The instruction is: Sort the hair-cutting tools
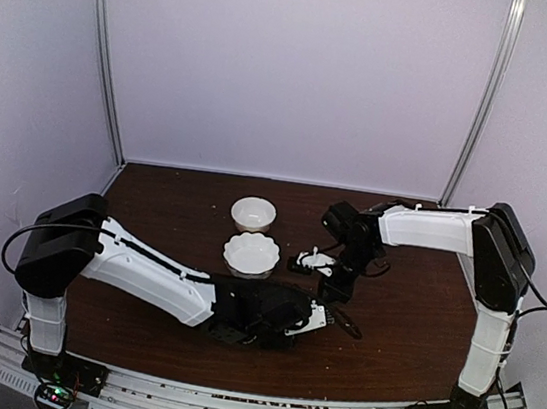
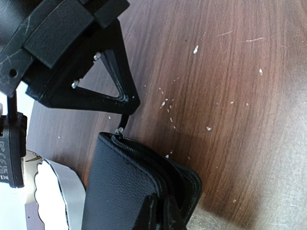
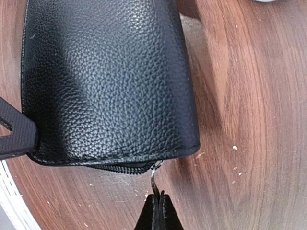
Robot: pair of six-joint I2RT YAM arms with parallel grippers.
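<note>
While your right gripper (image 3: 156, 211) is pinched shut on the zipper pull (image 3: 153, 175) at the case's (image 3: 105, 72) 6 o'clock edge and your left gripper (image 2: 160, 213) clamps the case (no tools show, presumably zipped inside), a skewed tug could slip the pull free or drag the case toward the bowl (image 1: 251, 252) at 12 o'clock.

Dark wood table (image 1: 173, 201). Scalloped white bowl (image 1: 251, 253) near middle. Round white bowl (image 1: 253, 213) just behind it. Black leather case (image 3: 110, 81) in front, slightly right. Pale crumbs (image 2: 165, 103) scattered on wood.
</note>
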